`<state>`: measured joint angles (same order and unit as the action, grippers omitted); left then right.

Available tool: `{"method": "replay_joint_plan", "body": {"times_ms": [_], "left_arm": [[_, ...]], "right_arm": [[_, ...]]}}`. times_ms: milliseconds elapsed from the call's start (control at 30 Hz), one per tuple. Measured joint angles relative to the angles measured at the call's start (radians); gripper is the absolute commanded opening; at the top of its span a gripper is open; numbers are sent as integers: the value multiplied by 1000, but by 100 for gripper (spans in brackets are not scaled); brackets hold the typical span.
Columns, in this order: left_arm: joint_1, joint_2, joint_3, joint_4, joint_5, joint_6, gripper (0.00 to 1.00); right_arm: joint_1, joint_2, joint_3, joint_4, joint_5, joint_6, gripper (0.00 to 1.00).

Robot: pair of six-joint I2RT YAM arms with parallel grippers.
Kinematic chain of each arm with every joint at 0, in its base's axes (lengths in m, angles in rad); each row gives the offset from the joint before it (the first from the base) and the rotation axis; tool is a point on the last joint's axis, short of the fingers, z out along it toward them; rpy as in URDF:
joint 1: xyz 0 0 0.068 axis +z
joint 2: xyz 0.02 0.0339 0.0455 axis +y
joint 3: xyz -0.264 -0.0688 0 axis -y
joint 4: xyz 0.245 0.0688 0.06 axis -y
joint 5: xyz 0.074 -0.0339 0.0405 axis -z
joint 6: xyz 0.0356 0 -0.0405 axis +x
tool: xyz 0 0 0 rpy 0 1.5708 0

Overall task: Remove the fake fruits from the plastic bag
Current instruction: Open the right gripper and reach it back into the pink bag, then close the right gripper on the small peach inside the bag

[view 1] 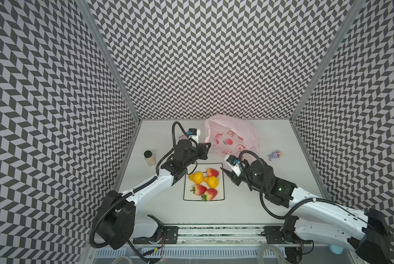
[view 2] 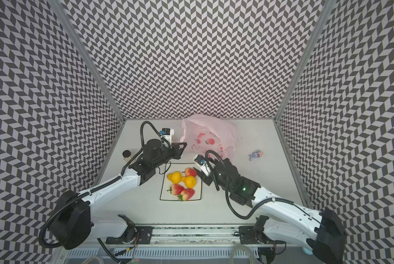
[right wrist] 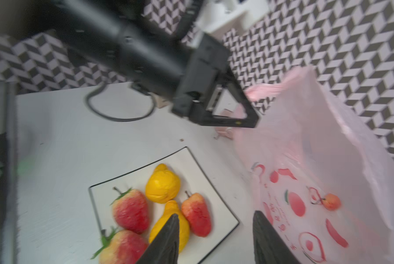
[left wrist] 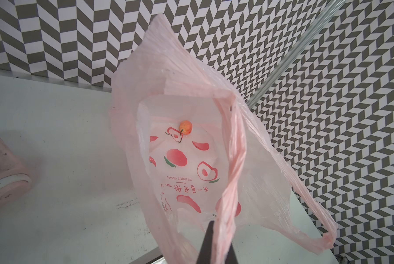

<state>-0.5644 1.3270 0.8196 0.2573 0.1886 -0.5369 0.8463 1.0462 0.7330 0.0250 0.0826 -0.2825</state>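
Your left end effector [view 1: 207, 147] clamps the plastic bag [left wrist: 260, 160] by its handle. Your right end effector [right wrist: 216, 219], jaws apart and empty, may snag thin film ahead when reaching for the small round fruit [left wrist: 186, 127].

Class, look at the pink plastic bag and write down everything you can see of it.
The plastic bag is thin, translucent pale pink film, crinkled, printed with red fruit pictures and lettering. It sits on the table at the back, right of centre, with its mouth open. The left gripper is shut on one twisted handle, holding it up; the other handle loop droops free. One small orange-pink round fruit lies inside.
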Motion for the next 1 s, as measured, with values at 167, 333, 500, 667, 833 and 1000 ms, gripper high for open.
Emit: {"method": "replay_joint_plan", "body": {"times_ms": [167, 333, 500, 667, 833, 1000], "left_arm": [[-5, -3, 0, 0, 1, -2, 0], [-11, -12, 0, 2, 2, -4, 0], [-20, -13, 0, 3, 5, -5, 0], [-30, -14, 0, 3, 7, -5, 0], [-47, -21, 0, 5, 16, -3, 0], [-87, -21, 0, 4, 37, 8, 0]], "right_arm": [[-133, 119, 69, 10, 18, -104, 43], [-175, 404, 214, -9, 134, -217, 39], [-198, 668, 356, -19, 281, -297, 42], [-249, 856, 541, -66, 344, -224, 47], [-293, 970, 710, -145, 362, -38, 50], [-321, 992, 737, -157, 325, 174, 53]]}}
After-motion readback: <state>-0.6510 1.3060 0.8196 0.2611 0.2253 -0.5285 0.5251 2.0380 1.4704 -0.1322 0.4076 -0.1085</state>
